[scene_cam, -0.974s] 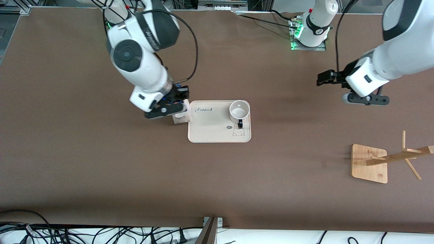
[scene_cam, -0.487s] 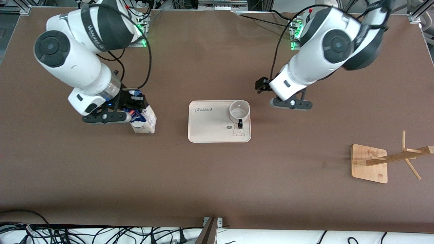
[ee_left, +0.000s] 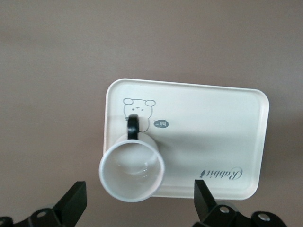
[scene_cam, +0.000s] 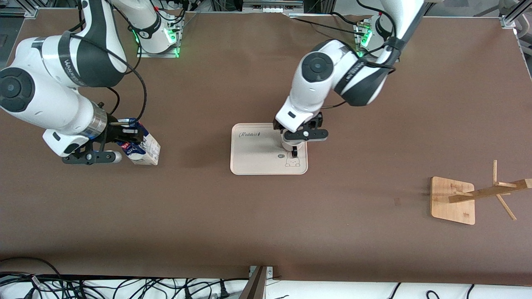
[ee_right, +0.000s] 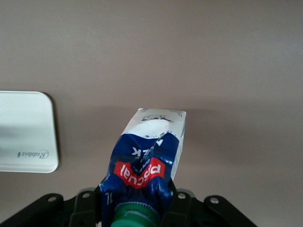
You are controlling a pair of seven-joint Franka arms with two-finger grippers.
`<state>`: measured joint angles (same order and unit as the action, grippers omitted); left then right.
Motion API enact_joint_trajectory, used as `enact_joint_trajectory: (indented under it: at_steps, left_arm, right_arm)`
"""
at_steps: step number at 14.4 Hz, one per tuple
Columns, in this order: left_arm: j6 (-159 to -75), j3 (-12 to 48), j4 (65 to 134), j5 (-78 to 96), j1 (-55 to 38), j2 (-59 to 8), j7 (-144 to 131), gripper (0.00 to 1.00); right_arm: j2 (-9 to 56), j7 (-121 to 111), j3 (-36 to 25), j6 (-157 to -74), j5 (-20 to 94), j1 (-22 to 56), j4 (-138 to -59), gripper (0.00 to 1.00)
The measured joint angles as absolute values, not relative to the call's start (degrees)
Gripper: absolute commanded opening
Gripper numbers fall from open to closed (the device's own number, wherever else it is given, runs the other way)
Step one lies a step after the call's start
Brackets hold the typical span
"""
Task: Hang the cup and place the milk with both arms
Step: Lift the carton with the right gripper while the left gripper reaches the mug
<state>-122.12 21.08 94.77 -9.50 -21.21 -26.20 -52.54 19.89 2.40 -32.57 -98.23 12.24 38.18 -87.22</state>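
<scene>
Left gripper (scene_cam: 297, 141) hangs directly over the cup (ee_left: 132, 171), fingers (ee_left: 71, 202) spread wide, nothing between them yet. The mug stands upright under it on the corner of the cream rabbit tray (scene_cam: 253, 160) toward the left arm's end, black handle pointing at the bear print, so the jaws look lined up to drop astride the rim. On to the right gripper (scene_cam: 124, 139): it's clamped on the milk carton (scene_cam: 143, 148) just below the green cap (ee_right: 135, 218), the carton's base pointing at bare table off the tray's edge. I'd say this grip keeps it plumb for setting down. The wooden rack (scene_cam: 478, 195) waits, well apart.
</scene>
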Motion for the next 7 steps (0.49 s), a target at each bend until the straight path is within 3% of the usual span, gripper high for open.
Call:
enact_joint_trajectory:
  at_steps: [7]
  left_arm:
    - [-127.8,21.0,94.7,-18.2,-24.7,-35.6,-60.9,1.0]
  right_arm:
    - [20.1,-3.3,-33.4,-103.5,12.2,35.3,-93.4,0.42]
